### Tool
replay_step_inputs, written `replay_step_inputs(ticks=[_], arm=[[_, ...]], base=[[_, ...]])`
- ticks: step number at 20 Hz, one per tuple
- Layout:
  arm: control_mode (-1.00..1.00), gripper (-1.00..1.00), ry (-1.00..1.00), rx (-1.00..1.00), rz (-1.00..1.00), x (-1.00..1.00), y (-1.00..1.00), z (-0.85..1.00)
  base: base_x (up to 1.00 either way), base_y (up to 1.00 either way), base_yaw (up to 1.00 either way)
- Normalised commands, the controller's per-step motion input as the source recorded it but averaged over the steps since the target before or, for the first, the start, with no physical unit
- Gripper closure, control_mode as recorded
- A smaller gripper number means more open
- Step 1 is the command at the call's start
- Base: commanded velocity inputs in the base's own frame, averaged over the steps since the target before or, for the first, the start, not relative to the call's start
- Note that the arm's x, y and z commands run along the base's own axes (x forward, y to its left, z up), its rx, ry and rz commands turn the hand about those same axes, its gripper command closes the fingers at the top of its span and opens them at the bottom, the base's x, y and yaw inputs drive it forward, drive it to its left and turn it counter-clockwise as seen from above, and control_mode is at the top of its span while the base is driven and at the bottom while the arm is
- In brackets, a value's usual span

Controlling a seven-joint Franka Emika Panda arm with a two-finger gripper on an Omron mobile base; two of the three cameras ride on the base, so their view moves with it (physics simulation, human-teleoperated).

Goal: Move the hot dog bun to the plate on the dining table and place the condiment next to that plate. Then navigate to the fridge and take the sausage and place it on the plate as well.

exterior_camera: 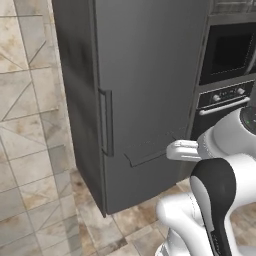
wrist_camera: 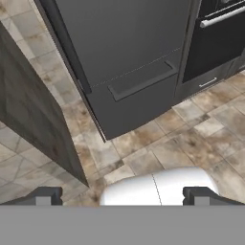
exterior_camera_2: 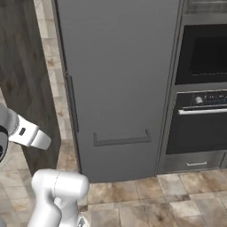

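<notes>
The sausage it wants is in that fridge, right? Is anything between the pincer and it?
Yes: the fridge is closed. Its grey door, with a vertical handle on the left edge, shuts off whatever is inside. The open pincer is held back over the floor, not touching the door.

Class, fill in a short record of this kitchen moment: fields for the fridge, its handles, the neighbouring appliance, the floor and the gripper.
fridge: dark grey, door shut
handles: vertical bar on the door's left edge, horizontal bar lower down
neighbour: black wall oven, right of the fridge
floor: beige stone tiles
gripper: open, empty, held above the floor
</notes>
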Motion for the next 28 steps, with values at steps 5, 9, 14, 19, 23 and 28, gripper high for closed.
replay_step_inputs(ticks=[5, 9, 14, 19, 23, 28], arm=[[1.0, -1.0, 0.0, 0.0, 0.0, 0.0, 0.0, 0.0], [1.0, -1.0, 0.0, 0.0, 0.0, 0.0, 0.0, 0.0], [1.0, -1.0, 0.0, 0.0, 0.0, 0.0, 0.0, 0.0], [1.0, -1.0, 0.0, 0.0, 0.0, 0.0, 0.0, 0.0], [1.0, -1.0, 0.0, 0.0, 0.0, 0.0, 0.0, 0.0], [1.0, -1.0, 0.0, 0.0, 0.0, 0.0, 0.0, 0.0]], base=[[0.33, 0.25, -0.09], [0.19, 0.35, -0.1], [0.09, 0.34, -0.1], [0.0, 0.36, -0.1], [0.01, 0.43, -0.12], [0.16, 0.32, -0.09]])
